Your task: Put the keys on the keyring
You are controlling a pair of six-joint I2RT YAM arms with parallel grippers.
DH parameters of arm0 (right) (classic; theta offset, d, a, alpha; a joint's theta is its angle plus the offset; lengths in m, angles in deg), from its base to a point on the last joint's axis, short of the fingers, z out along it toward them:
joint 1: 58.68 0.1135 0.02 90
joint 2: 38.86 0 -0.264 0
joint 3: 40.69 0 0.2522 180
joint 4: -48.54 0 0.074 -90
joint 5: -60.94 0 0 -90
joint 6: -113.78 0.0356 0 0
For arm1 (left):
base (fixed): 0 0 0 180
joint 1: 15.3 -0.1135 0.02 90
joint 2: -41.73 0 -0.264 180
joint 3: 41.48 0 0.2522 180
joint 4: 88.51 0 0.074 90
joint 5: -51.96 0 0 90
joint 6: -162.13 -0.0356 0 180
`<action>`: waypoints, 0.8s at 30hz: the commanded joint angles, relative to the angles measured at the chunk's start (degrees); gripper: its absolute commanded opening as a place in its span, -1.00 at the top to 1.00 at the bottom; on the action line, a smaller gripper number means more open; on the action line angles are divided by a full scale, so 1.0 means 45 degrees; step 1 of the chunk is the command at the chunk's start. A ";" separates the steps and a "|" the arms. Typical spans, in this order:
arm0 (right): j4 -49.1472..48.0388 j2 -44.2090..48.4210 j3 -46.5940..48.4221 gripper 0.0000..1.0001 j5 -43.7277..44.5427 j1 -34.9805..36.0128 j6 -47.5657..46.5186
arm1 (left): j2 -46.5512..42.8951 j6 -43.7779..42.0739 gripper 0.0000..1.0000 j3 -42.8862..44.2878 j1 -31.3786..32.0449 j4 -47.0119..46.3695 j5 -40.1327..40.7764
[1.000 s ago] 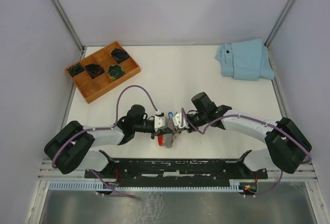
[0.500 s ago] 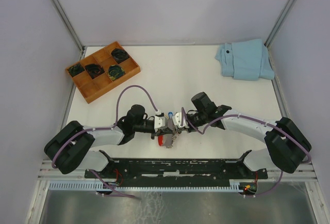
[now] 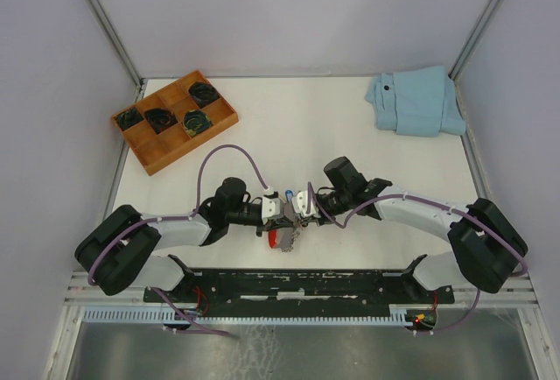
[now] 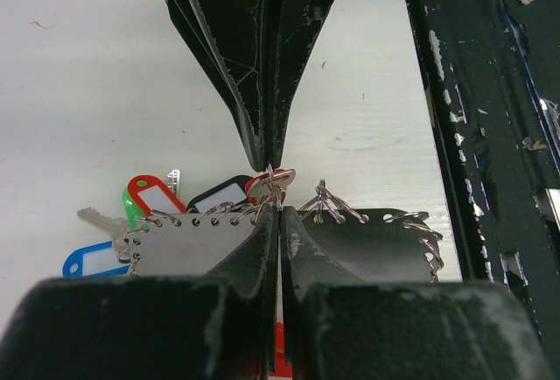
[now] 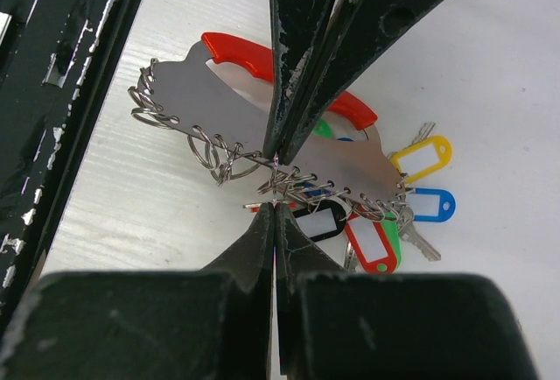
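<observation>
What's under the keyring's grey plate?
Poking out from under the grey plate: yellow tag, blue tag, black tag, red tag, green tag and a silver key. The left gripper and right gripper, shut at its ringed edge, hide whatever lies beneath the middle.

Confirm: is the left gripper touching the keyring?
Touching. The right wrist view shows the shut left gripper pinching the ringed edge of the keyring.

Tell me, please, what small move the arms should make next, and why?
Probably hold the left pincer steady and let the right pincer twist slightly, working the small ring further along. Both pincers are shut, tips meeting at that ring on the edge of the keyring, with the tagged keys bunched beside it.
</observation>
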 commanded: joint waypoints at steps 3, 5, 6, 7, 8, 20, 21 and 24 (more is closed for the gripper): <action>-0.0022 0.0331 0.0188 0.99 0.0184 0.0074 -0.0023 | -0.0009 0.0444 0.95 0.0172 -0.0052 -0.0727 -0.0231; 0.0032 0.0351 0.0188 0.99 0.0186 0.0072 -0.0028 | -0.0008 0.0444 0.95 0.0167 -0.0052 -0.0727 -0.0211; 0.0030 0.0359 0.0188 0.99 0.0186 0.0072 -0.0036 | -0.0008 0.0439 0.95 0.0166 -0.0052 -0.0727 -0.0209; 0.0030 0.0375 0.0188 0.99 0.0159 0.0075 -0.0052 | -0.0008 0.0443 0.95 0.0171 -0.0052 -0.0729 -0.0209; 0.0028 0.0369 0.0188 0.99 0.0117 0.0073 -0.0056 | -0.0008 0.0441 0.95 0.0176 -0.0057 -0.0739 -0.0209; 0.0234 0.0414 0.0230 0.99 -0.0126 0.0086 -0.0158 | -0.0018 0.0444 0.95 0.0177 -0.0062 -0.0708 -0.0188; 0.0192 0.0448 0.0210 0.99 -0.0136 0.0077 -0.0113 | -0.0022 0.0444 0.95 0.0177 -0.0053 -0.0719 -0.0189; -0.0003 0.0453 0.0207 0.99 -0.0202 0.0073 0.0040 | -0.0008 0.0443 0.95 0.0162 -0.0053 -0.0724 -0.0208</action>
